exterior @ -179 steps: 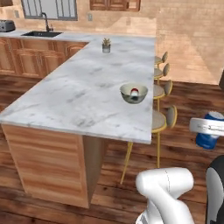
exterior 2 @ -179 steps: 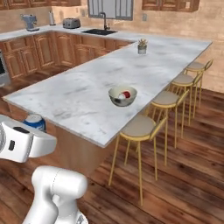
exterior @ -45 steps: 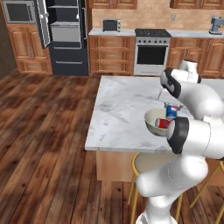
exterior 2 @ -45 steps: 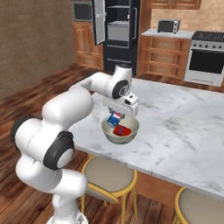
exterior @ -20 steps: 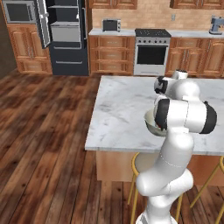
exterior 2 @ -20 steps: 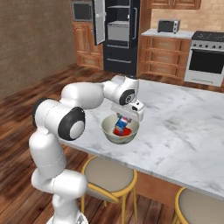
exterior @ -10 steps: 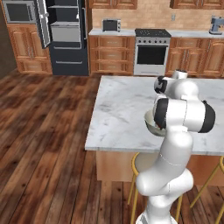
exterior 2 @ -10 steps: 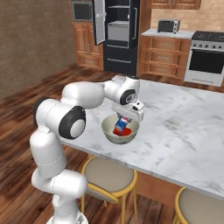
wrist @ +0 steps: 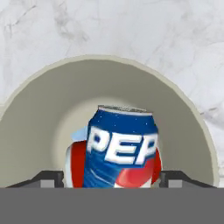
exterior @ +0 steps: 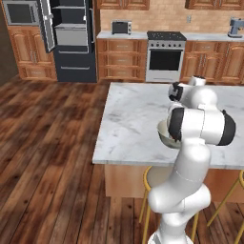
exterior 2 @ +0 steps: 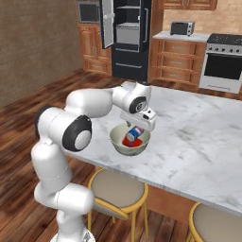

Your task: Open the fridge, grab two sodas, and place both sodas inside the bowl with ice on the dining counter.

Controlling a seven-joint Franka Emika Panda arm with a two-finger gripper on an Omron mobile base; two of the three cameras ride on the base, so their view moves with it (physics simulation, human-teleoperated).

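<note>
The pale bowl with ice (wrist: pixel 109 61) sits on the marbled dining counter (exterior 2: pixel 198 142) near its front edge. Inside it a blue soda (wrist: pixel 120 146) leans over a red soda (wrist: pixel 73 162). Both cans also show in the bowl (exterior 2: pixel 118 142) in the right base view, as the blue soda (exterior 2: pixel 135 134) and the red soda (exterior 2: pixel 127 141). My gripper (wrist: pixel 111 177) hangs right over the bowl, its fingertips (wrist: pixel 48 177) spread a little wider than the blue can, so it is open. My arm covers most of the bowl (exterior: pixel 162 133) in the left base view. The black fridge (exterior 2: pixel 127 33) stands far back with both doors swung open.
Yellow-legged stools (exterior 2: pixel 118 191) are tucked under the counter's front edge, one straight below the bowl. A steel oven range (exterior: pixel 164 57) and wooden cabinets line the back wall. Bare marble (exterior: pixel 128 119) stretches to the left of the bowl.
About two seconds ago the arm brought the blue soda down into the bowl. Over the last second the arm and both cans have stayed where they are.
</note>
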